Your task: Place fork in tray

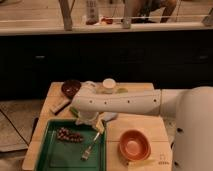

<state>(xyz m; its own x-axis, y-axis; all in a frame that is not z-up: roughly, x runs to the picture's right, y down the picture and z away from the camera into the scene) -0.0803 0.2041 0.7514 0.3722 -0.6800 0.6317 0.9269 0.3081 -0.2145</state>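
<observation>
The pale fork [90,146] lies slanted inside the dark-green tray [51,152], toward its right side, tines toward the front. A bunch of dark grapes [69,135] also lies in the tray at its back. My white arm reaches in from the right, and my gripper [92,121] hangs over the tray's back right corner, just above and behind the fork's handle end. The gripper does not touch the fork.
An orange bowl [134,144] stands right of the tray. A dark-red bowl [71,88] and a flat grey block [59,105] are at the back left. A white cup [108,85] stands at the back middle. The wooden table [130,125] ends near the tray's front.
</observation>
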